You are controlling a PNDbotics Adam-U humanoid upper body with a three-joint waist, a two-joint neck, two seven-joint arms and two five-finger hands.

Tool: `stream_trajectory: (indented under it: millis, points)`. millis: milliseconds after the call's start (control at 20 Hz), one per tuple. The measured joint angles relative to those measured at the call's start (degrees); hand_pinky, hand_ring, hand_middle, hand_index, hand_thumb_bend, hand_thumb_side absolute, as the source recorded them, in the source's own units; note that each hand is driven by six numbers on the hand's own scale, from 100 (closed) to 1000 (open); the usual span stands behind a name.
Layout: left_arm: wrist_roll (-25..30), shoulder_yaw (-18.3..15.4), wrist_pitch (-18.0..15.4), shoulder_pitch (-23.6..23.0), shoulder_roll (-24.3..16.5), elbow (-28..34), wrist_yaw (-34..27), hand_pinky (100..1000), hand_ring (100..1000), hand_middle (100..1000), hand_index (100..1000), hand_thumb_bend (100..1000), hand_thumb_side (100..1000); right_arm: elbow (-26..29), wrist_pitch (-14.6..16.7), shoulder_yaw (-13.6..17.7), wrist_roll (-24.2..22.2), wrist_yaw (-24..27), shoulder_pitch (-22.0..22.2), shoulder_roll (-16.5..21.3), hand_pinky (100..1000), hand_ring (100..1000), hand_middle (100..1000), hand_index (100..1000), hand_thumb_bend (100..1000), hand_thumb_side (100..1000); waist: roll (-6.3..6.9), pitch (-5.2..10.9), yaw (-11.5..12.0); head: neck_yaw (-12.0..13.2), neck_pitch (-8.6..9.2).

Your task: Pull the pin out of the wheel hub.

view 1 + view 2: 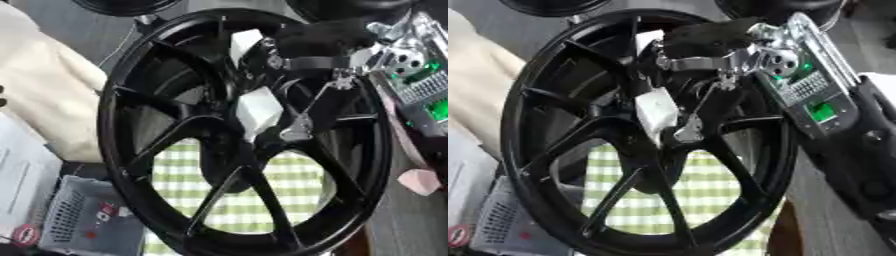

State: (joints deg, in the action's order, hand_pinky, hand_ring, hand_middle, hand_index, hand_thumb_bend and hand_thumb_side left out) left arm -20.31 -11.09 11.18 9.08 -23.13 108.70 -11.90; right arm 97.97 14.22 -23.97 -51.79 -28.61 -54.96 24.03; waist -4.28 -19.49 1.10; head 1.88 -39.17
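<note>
Right hand (710, 47) reaches into the black wheel hub (131, 165) — fingers curled at its centre, grip on pin unclear.

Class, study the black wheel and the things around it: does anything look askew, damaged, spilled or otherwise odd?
Nothing looks damaged or spilled. The black wheel lies flat on a green checked cloth, and the right hand reaches in at its hub, beside a white block. The pin itself cannot be made out.

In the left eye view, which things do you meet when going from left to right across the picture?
Cream cloth → grey basket → black wheel hub → white block at the hub's middle → right hand → green circuit board.
</note>
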Motion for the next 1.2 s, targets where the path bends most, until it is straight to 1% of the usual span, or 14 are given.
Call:
stream_trajectory:
  millis: [100,200,250,300,350,450,550,650,850,900,950,1100,1200]
  points:
    - [0.08,0.07,-0.04,0.02,0.0,0.0,-0.01,645,641,525,663,547,568,0.0,0.01,-0.01,0.0,-0.18,0.0,0.01,770,659,640,726,321,154,0.01,-0.07,-0.01,0.0,0.04]
    - [0.11,0.22,-0.03,0.04,0.0,0.0,-0.02,645,642,525,662,545,568,0.0,0.05,-0.03,0.01,-0.39,0.01,0.01,759,630,599,701,303,146,0.07,-0.14,-0.02,0.0,0.05]
    - [0.13,0.3,-0.01,0.04,0.0,0.0,-0.02,645,643,525,662,545,568,0.0,0.06,-0.03,0.02,-0.48,0.01,0.01,756,622,542,677,293,136,0.1,-0.15,-0.02,0.0,0.05]
    - [0.16,0.32,0.02,0.04,0.01,0.0,-0.04,645,643,525,662,545,568,0.0,0.05,-0.03,0.01,-0.48,0.01,0.01,754,619,522,667,290,128,0.12,-0.16,-0.02,-0.01,0.05]
    - [0.18,0.32,0.04,0.04,0.01,0.0,-0.05,645,643,525,662,545,568,0.0,0.04,-0.03,0.01,-0.48,0.01,0.01,750,611,482,641,286,117,0.12,-0.16,-0.02,-0.04,0.05]
    - [0.2,0.32,0.06,0.04,0.02,-0.01,-0.11,645,643,525,662,544,569,0.0,-0.1,-0.03,-0.04,-0.35,0.01,0.01,745,594,430,598,282,100,0.13,-0.16,-0.02,-0.18,0.05]
    - [0.2,0.32,0.06,0.04,0.03,-0.01,-0.15,646,644,525,662,544,569,0.04,-0.54,-0.02,0.02,0.09,0.01,0.01,742,577,383,562,269,100,0.21,-0.16,-0.02,-0.26,0.05]
    - [0.2,0.32,0.06,0.05,0.03,-0.01,-0.15,646,644,525,662,544,569,0.17,-1.24,-0.02,0.25,0.65,0.05,0.01,740,561,340,531,276,100,0.27,-0.16,0.0,-0.34,0.05]
    - [0.2,0.32,0.06,0.05,0.04,-0.01,-0.15,646,645,525,662,544,569,0.3,-2.76,0.09,0.69,2.08,0.07,0.01,739,555,323,518,274,100,0.27,-0.16,0.05,-0.49,0.05]
    - [0.2,0.32,0.06,0.05,0.04,-0.01,-0.15,646,646,526,662,543,570,0.36,-3.03,0.19,0.7,2.41,0.07,0.01,741,542,278,484,268,100,0.27,-0.16,0.05,-0.5,0.04]
    - [0.2,0.32,0.06,0.05,0.05,-0.01,-0.15,646,646,526,662,543,570,0.36,-3.36,0.36,0.79,2.79,0.06,0.02,741,542,278,484,268,100,0.27,-0.14,0.07,-0.52,0.01]
    - [0.2,0.32,0.06,0.07,0.07,-0.01,-0.15,647,647,526,662,541,569,0.23,-4.74,1.43,1.09,4.56,-0.18,0.36,752,531,257,472,273,100,0.27,0.0,0.12,-0.74,-0.16]
    - [0.2,0.32,0.06,0.08,0.07,-0.01,-0.15,647,648,526,662,540,569,-0.54,-5.89,2.62,1.34,6.31,-0.73,0.98,763,527,248,468,278,100,0.27,0.2,0.13,-0.98,-0.64]
